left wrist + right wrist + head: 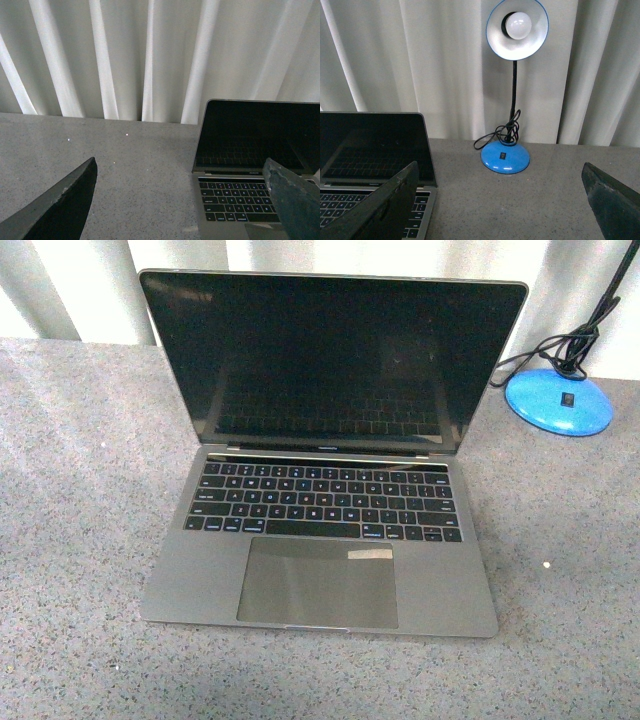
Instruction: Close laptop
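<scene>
The grey laptop [320, 540] lies open in the middle of the grey table, its black screen [330, 360] upright and leaning back, black keys and a large trackpad facing me. Neither arm shows in the front view. My left gripper [182, 190] is open and empty, held over bare table to the left of the laptop [240, 200], one finger [292, 200] in front of its keyboard. My right gripper [500, 192] is open and empty, held over the table to the right of the laptop [370, 165], one finger [385, 210] overlapping its corner.
A blue desk lamp [506, 157] with a black cord stands at the back right; its base also shows in the front view [558, 400]. White curtains [125, 55] hang behind the grey speckled table [80, 540].
</scene>
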Controlling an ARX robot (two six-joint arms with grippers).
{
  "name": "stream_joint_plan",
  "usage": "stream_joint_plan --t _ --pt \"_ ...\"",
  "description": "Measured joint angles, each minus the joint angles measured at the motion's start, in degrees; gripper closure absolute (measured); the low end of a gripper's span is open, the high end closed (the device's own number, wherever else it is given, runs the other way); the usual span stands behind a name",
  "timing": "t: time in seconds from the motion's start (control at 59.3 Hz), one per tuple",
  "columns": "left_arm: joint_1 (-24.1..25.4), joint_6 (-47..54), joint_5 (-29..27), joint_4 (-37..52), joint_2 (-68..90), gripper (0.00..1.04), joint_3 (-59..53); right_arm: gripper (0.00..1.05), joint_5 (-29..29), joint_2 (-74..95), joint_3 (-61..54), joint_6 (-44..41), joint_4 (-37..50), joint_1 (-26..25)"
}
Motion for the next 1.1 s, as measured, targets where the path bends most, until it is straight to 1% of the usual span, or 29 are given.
stream_joint_plan --t 1.096 --pt "0.0 0.0 0.0 0.0 0.0 0.07 0.0 0.10 0.0 0.0 0.0 0.0 0.0 0.0"
